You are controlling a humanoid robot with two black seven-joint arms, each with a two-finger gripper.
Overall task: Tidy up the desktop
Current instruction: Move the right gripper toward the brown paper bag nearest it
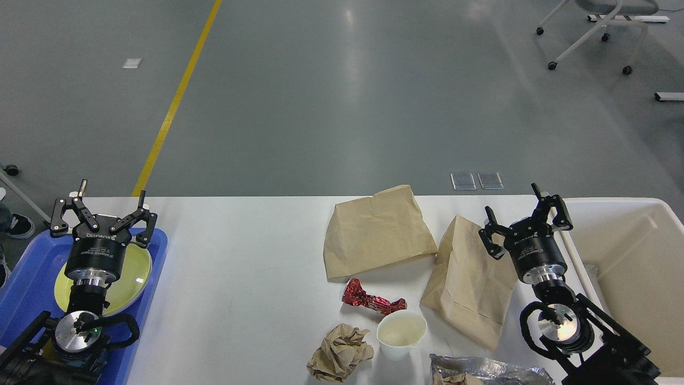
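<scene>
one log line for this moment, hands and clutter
left hand open, over tray | right hand open, empty, above right bag | desktop uncleared: left bag, wrapper, cup, paper ball

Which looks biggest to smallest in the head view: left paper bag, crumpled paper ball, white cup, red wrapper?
1. Left paper bag, clearly largest.
2. Crumpled paper ball.
3. White cup and red wrapper look too alike in size to rank.
</scene>
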